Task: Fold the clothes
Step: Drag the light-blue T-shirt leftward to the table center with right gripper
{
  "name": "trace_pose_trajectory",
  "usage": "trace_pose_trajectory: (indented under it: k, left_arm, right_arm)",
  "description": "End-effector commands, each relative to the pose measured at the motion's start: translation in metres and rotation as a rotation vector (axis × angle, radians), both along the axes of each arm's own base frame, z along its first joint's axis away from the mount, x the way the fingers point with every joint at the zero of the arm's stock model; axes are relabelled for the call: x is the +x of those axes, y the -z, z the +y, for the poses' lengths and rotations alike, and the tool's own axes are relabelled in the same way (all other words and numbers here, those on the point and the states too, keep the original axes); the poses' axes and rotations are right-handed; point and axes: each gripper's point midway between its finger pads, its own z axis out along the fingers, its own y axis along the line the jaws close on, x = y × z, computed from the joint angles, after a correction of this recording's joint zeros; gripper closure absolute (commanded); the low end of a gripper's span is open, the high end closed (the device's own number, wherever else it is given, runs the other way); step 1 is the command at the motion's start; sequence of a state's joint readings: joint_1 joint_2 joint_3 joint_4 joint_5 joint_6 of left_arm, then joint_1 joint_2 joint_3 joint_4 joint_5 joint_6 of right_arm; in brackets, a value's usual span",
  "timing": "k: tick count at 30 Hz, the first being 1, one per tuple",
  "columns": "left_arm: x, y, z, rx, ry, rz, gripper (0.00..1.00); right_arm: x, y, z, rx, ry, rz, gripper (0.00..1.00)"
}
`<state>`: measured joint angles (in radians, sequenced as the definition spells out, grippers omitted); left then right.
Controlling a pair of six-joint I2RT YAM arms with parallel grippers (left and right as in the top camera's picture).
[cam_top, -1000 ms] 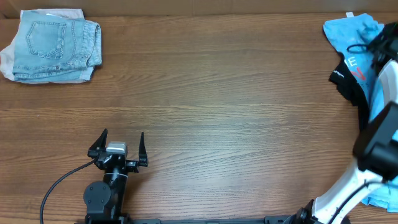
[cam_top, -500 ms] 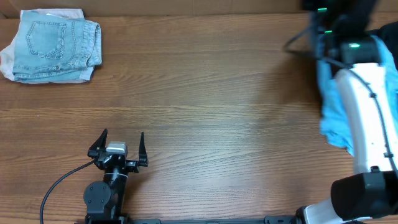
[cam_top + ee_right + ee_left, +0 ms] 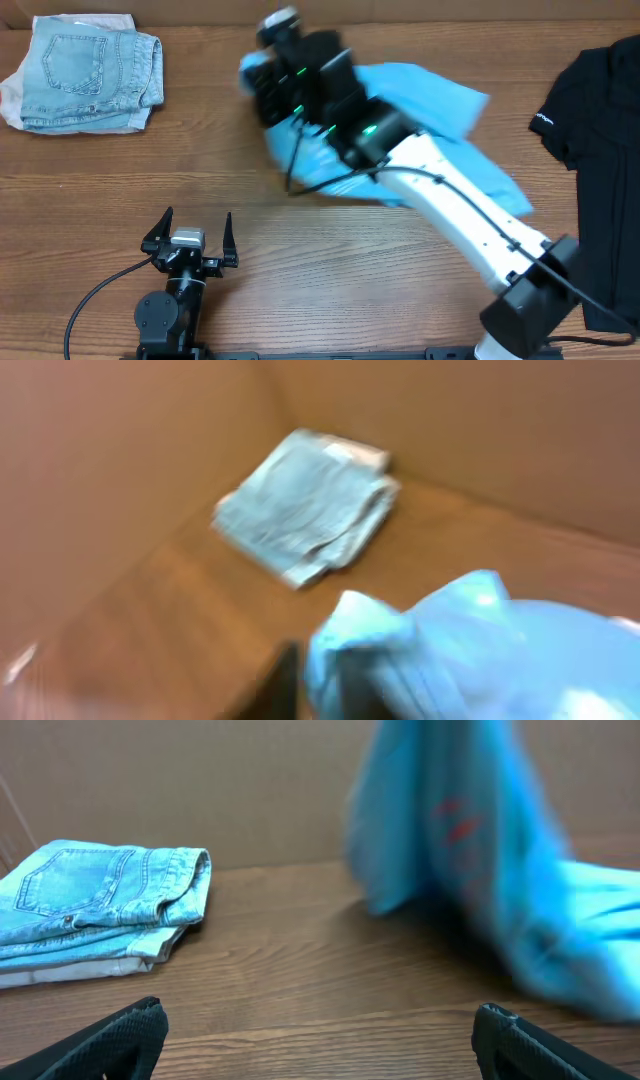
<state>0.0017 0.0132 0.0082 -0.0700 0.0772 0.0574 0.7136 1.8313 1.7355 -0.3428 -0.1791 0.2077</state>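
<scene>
Hauls sky-blue T-shirt (image 3: 440,110) from right-edge heap to mid-table (image 3: 350,270), clamped in right gripper (image 3: 265,80); bares black T-shirt (image 3: 600,130); keeps left gripper (image 3: 190,232) spread. Looks set for flattening.

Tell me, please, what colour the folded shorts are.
The shorts are pale denim blue, clearest overhead.

left arm: low at near left | left gripper (image 3: 198,214): jaws wide apart, pointing far | right arm: stretched from near right to far centre | right gripper (image 3: 262,80): blurred, clamped on blue T-shirt (image 3: 440,100)
</scene>
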Motion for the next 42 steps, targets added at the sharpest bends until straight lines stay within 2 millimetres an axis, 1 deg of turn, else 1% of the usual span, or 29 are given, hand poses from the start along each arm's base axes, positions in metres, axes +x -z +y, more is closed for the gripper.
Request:
trace_pose_trajectory:
  k: [1,2,4,5,7,9,11,13,15,17,18,19,21,24,26,27,29,31,33,36,38,40,41,42]
  left_arm:
    - [0.0,0.0,0.002,-0.009,-0.009,-0.002,0.0]
    - [0.0,0.0,0.002,-0.009,-0.009,-0.002,0.0]
    - [0.0,0.0,0.002,-0.009,-0.009,-0.002,0.0]
    - [0.0,0.0,0.002,-0.009,-0.009,-0.002,0.0]
    - [0.0,0.0,0.002,-0.009,-0.009,-0.002,0.0]
    - [0.0,0.0,0.002,-0.009,-0.009,-0.002,0.0]
    - [0.0,0.0,0.002,-0.009,-0.009,-0.002,0.0]
    - [0.0,0.0,0.002,-0.009,-0.009,-0.002,0.0]
    - [0.0,0.0,0.002,-0.009,-0.009,-0.002,0.0]
    - [0.0,0.0,0.002,-0.009,-0.009,-0.002,0.0]
    - [0.0,0.0,0.002,-0.009,-0.009,-0.002,0.0]
    - [0.0,0.0,0.002,-0.009,-0.009,-0.002,0.0]
    - [0.0,0.0,0.002,-0.009,-0.009,-0.002,0.0]
    - [0.0,0.0,0.002,-0.009,-0.009,-0.002,0.0]
    - [0.0,0.0,0.002,-0.009,-0.009,-0.002,0.0]
    - [0.0,0.0,0.002,-0.009,-0.009,-0.002,0.0]
    - [0.0,0.0,0.002,-0.009,-0.009,-0.002,0.0]
    - [0.0,0.0,0.002,-0.009,-0.009,-0.002,0.0]
    - [0.0,0.0,0.002,-0.009,-0.009,-0.002,0.0]
    - [0.0,0.0,0.002,-0.009,-0.009,-0.002,0.0]
    - [0.0,0.0,0.002,-0.009,-0.009,-0.002,0.0]
    - [0.0,0.0,0.002,-0.009,-0.009,-0.002,0.0]
    - [0.0,0.0,0.002,-0.009,-0.009,-0.002,0.0]
    - [0.0,0.0,0.003,-0.006,-0.013,-0.003,0.0]
  right_arm:
    - [-0.02,-0.035,0.015,0.049,-0.032,-0.066,0.16]
    - [-0.019,-0.037,0.013,0.045,-0.013,-0.075,0.05]
    - [-0.016,-0.042,0.005,0.035,0.032,-0.087,0.03]
    - [-0.01,-0.044,-0.006,0.024,0.075,-0.092,0.0]
    - [-0.001,-0.049,-0.027,0.005,0.141,-0.095,0.0]
    - [0.005,-0.052,-0.053,-0.025,0.209,-0.086,0.0]
    - [0.006,-0.05,-0.078,-0.067,0.26,-0.057,0.0]
    - [0.001,-0.042,-0.105,-0.122,0.291,-0.001,0.0]
    - [-0.009,-0.028,-0.129,-0.188,0.315,0.071,0.0]
    - [-0.022,-0.007,-0.15,-0.275,0.329,0.164,0.0]
    - [-0.028,0.006,-0.164,-0.329,0.353,0.215,0.0]
    - [-0.033,0.018,-0.178,-0.374,0.377,0.266,0.0]
    - [-0.04,0.04,-0.198,-0.423,0.422,0.37,0.0]
    - [-0.045,0.073,-0.234,-0.436,0.563,0.55,0.0]
    - [-0.044,0.09,-0.252,-0.438,0.628,0.622,0.0]
    - [-0.043,0.103,-0.262,-0.43,0.671,0.669,0.0]
    - [-0.042,0.119,-0.271,-0.406,0.713,0.73,0.0]
    - [-0.045,0.136,-0.271,-0.358,0.71,0.811,0.0]
    - [-0.051,0.155,-0.258,-0.298,0.638,0.897,0.0]
    - [-0.056,0.175,-0.243,-0.256,0.57,0.956,0.0]
    - [-0.061,0.195,-0.228,-0.235,0.513,0.991,0.0]
    - [-0.064,0.208,-0.222,-0.242,0.495,0.999,0.0]
    - [-0.067,0.22,-0.221,-0.261,0.495,1.007,0.0]
    - [-0.069,0.224,-0.221,-0.264,0.497,1.014,0.01]
